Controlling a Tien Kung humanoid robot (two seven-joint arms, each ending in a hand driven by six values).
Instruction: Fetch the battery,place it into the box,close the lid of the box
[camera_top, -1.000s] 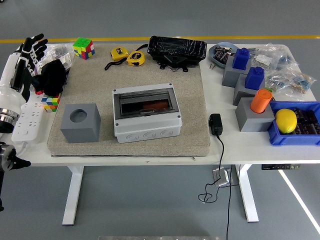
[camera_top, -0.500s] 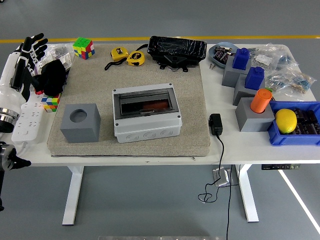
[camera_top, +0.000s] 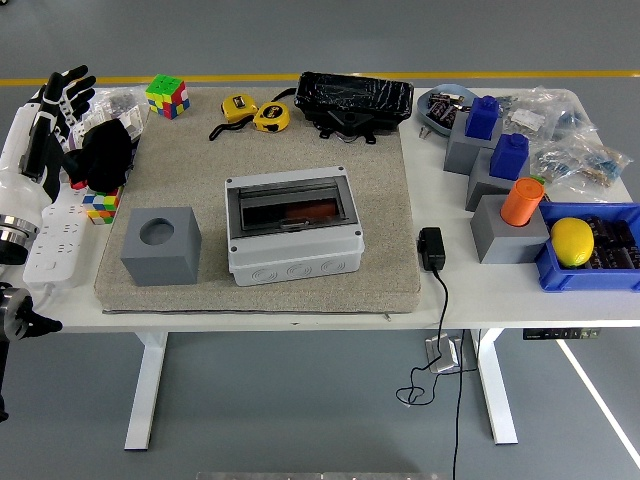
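Note:
A light grey box (camera_top: 293, 236) sits in the middle of the beige mat (camera_top: 190, 180). Its dark see-through lid (camera_top: 291, 203) lies down over the top. Through the lid a reddish-orange battery (camera_top: 309, 213) shows inside the box. My left hand (camera_top: 62, 98) hangs at the table's far left edge, well away from the box, its black fingers spread and holding nothing. The right arm does not appear in the head view.
A grey cube with a round hole (camera_top: 161, 245) stands left of the box. Around the mat lie a white power strip (camera_top: 57, 237), Rubik's cubes (camera_top: 167, 96), tape measures (camera_top: 256, 112) and a black bag (camera_top: 354, 101). Grey blocks (camera_top: 509, 233), a blue bin (camera_top: 590, 255) and a black adapter (camera_top: 432, 248) sit right.

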